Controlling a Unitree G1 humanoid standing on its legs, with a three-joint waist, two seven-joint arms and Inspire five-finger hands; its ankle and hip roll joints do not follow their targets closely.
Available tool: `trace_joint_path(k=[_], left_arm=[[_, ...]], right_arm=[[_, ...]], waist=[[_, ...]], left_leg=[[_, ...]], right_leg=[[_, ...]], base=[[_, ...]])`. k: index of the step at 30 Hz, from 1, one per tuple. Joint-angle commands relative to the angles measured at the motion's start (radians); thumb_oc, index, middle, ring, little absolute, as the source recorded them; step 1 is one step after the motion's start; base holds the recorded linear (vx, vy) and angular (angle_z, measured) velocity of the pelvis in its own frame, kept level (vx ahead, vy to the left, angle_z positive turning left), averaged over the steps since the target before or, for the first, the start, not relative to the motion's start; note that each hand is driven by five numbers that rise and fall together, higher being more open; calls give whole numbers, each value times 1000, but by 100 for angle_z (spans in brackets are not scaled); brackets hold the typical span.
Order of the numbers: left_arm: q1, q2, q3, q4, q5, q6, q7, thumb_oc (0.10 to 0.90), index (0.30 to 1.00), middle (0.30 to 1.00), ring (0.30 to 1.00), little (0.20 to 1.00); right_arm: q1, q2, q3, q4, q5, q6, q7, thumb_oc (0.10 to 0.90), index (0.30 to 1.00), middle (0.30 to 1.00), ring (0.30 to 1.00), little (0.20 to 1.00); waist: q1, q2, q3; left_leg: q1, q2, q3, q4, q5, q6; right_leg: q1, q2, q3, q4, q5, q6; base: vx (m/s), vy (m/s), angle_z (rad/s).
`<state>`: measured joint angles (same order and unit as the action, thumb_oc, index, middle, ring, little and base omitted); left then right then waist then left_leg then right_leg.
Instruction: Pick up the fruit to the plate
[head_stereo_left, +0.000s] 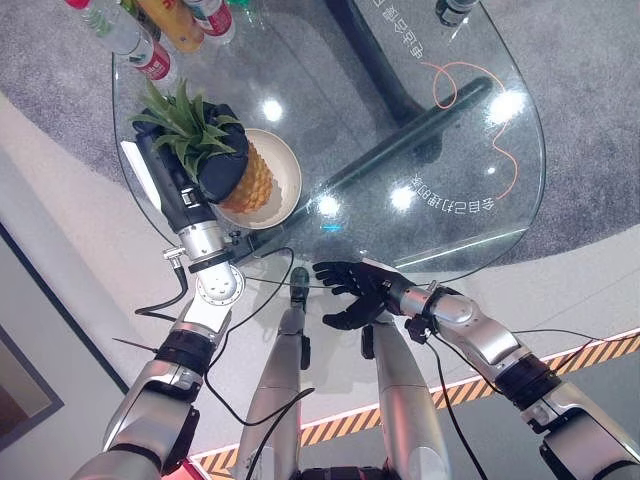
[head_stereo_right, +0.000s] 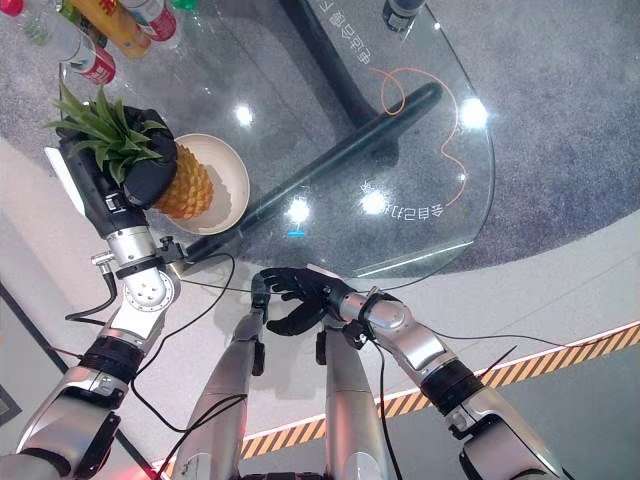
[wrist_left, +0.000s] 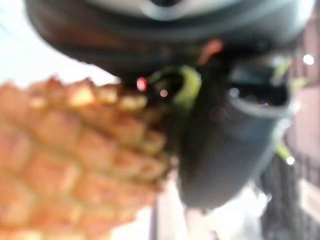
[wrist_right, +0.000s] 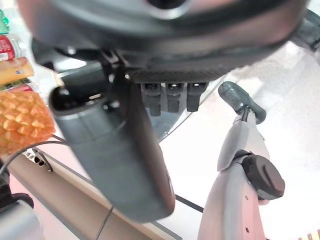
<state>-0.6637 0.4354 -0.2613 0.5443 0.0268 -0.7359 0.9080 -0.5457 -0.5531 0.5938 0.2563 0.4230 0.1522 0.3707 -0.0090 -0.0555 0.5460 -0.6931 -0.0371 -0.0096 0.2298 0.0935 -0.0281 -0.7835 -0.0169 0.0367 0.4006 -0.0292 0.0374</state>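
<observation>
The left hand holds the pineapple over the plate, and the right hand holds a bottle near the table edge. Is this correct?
One part is wrong: the right hand holds nothing. The right eye view shows it by the near edge of the glass table with spread fingers and no bottle in it. The rest stands: the left hand holds the pineapple over the plate.

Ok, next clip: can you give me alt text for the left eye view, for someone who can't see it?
The left hand grips a pineapple over a cream plate on a round glass table. The right hand hangs with spread fingers, holding nothing, at the table's near edge. Bottles stand at the far left rim.
</observation>
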Motion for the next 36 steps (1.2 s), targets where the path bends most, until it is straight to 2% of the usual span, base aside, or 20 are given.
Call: trace_joint_path(k=[1,6,14,19,27,36], left_arm=[[-115,37,36,-36,148,-136,142,100,300,300,300,200],[-152,45,28,-6,215,-112,221,100,300,300,300,200],[-210,54,17,25,306,-138,350,100,300,300,300,200],[-240,47,12,33,330,-114,403,100,300,300,300,200],[-297,53,-3,89,280,-124,406,100,300,300,300,200],[-341,51,-27,162,178,-119,356,100,300,300,300,200]], right_arm=[[11,22,27,-67,47,-34,60,800,900,900,900,900],[-12,19,30,-69,48,-24,61,800,900,900,900,900],[-52,12,38,-62,56,-20,54,800,900,900,900,900],[-73,9,36,-61,55,-17,58,800,900,900,900,900],[-122,5,44,-37,74,-20,47,800,900,900,900,900],[-159,12,56,1,83,-48,48,800,900,900,900,900]], waist=[[-8,-17,-26],[-12,-19,-26],[-22,-26,-26],[-31,-27,-26],[-42,-33,-26],[-52,-36,-26]], left_leg=[[-66,-74,-21,127,-100,1],[-102,-75,-21,136,-96,-1],[-179,-74,-21,169,-98,-4],[-226,-74,-19,197,-104,-3],[-307,-71,-14,247,-111,-11],[-368,-73,-15,281,-115,-20]], right_leg=[[-17,26,-88,-36,38,26],[-58,30,-89,-24,43,24],[-145,36,-89,0,55,20],[-195,44,-84,23,59,20],[-268,48,-80,59,66,18],[-326,49,-76,85,76,21]], base=[[-8,94,-1],[-8,50,0],[-8,29,0],[-12,34,-4],[-19,14,-5],[0,0,0]])
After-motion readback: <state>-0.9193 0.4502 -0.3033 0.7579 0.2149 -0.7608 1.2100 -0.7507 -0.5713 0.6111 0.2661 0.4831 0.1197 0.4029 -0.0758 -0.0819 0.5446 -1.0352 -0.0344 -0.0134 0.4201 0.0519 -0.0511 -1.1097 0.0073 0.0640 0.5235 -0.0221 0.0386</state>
